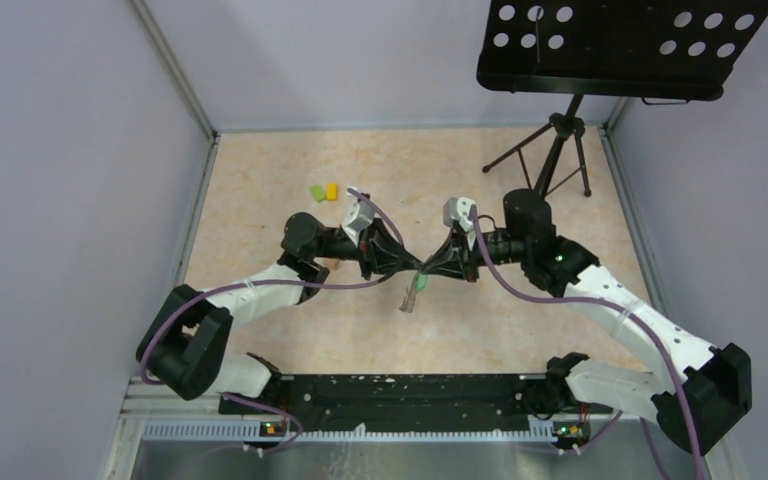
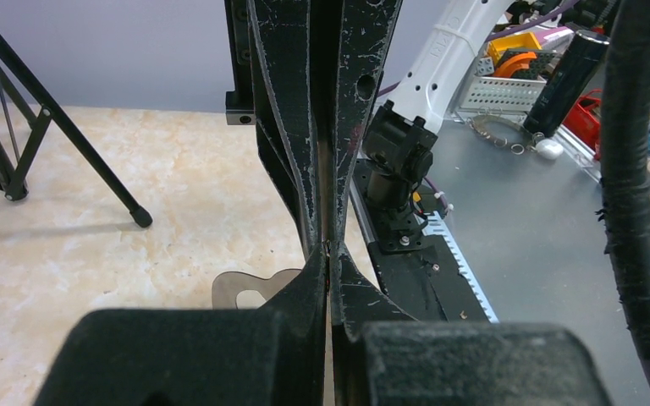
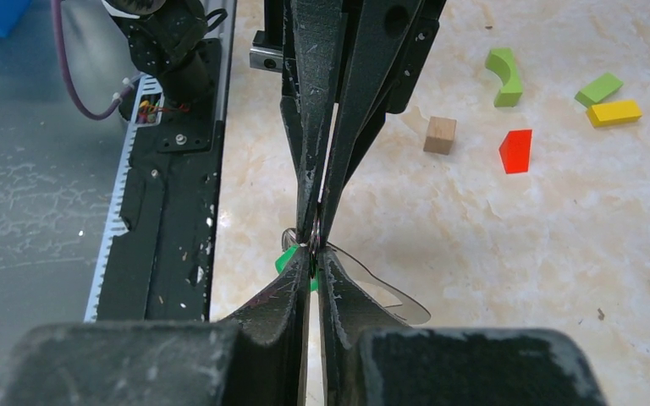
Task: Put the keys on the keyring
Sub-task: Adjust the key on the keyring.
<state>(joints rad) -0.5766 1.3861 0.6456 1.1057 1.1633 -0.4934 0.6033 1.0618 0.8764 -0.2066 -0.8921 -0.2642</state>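
The left gripper (image 1: 410, 268) and the right gripper (image 1: 432, 266) were tip to tip over the table (image 1: 260, 200), fingers pressed together. The keys (image 1: 410, 296) hung just under them, beside the thin keyring (image 3: 406, 306).

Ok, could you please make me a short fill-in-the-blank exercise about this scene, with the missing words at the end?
1. The small wedge-shaped block beside the tan wooden cube is ____.
2. The small plastic tag on the silver metal keys is ____.
3. The jaws of the left gripper are ____.
Missing words: red, green, shut.
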